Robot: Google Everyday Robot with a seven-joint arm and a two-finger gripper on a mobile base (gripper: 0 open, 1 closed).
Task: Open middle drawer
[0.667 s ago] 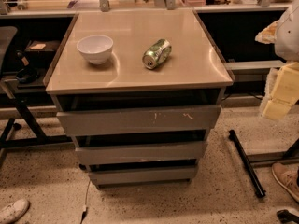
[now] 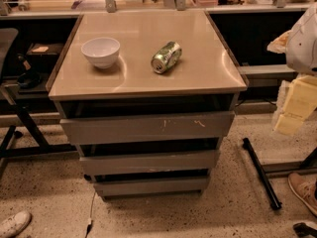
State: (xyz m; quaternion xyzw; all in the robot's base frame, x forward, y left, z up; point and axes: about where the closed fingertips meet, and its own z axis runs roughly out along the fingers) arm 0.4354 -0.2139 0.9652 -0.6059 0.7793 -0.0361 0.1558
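The end effector [image 2: 295,104] is hanging at the right edge of the view, beside the table [image 2: 218,78]; it is spread wide open. The middle drawer [image 2: 148,161] is sitting between the scratched upper front [image 2: 146,128] and the bottom front [image 2: 151,186], lower than the end effector and to its left, its long axis running across the view. In my judgement the approach is calling for travel down and leftward

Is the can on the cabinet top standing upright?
No, the can lies on its side beside the bowl; the claw hangs at the view's right edge.
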